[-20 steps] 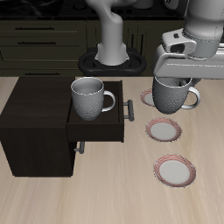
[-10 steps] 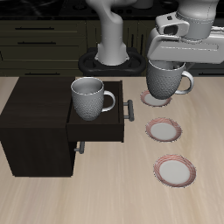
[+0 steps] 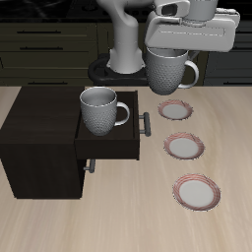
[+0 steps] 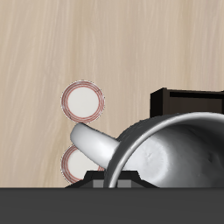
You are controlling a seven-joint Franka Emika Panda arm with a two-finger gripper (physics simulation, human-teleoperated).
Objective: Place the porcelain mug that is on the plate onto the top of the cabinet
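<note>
Porcelain mug [image 3: 170,69] being carried higher and closer to the cabinet [image 3: 44,138] than a second ago, being held clamped by the gripper [image 3: 175,49], clear above its plate [image 3: 177,110], second mug [image 3: 101,109] sitting in the open drawer [image 3: 110,141].

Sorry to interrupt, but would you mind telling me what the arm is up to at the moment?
The gripper holds a porcelain mug by its rim, in the air above the table, clear of the plate farthest back. A second mug sits in the open drawer of the cabinet. Two more plates lie nearer the table's front edge. The cabinet top is bare, so the carried mug is not yet placed.
</note>
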